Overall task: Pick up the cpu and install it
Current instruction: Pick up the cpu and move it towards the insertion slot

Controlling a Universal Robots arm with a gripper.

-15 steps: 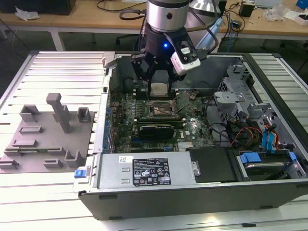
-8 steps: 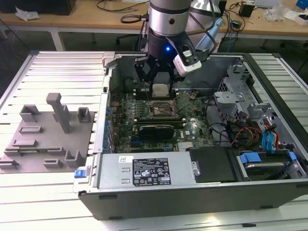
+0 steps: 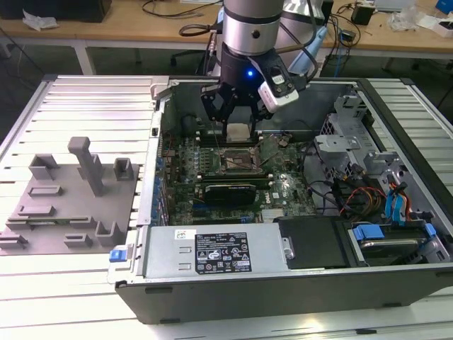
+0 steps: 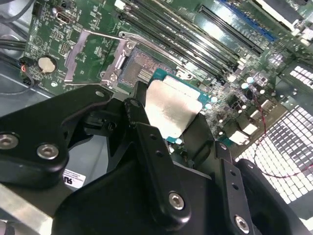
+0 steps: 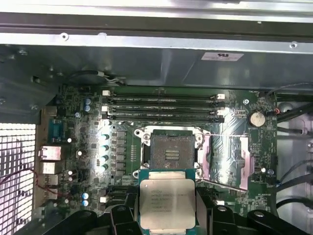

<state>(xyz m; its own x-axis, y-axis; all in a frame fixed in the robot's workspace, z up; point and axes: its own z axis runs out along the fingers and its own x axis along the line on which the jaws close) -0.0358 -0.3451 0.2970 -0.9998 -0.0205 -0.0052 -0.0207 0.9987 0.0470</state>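
Leftmost, fixture tray [image 3: 67,202]: grey matte plastic, blocky posts.
Cpu [image 5: 167,203]: thin square, silvery top, green rim; held aloft just beside socket, unseated.
Gripper [image 5: 167,218]: black jaws clamped on cpu edges.
Socket [image 5: 168,152]: black square, metal-framed, pins exposed.
Case [image 3: 283,280]: open metal box holding green motherboard [image 3: 283,188].
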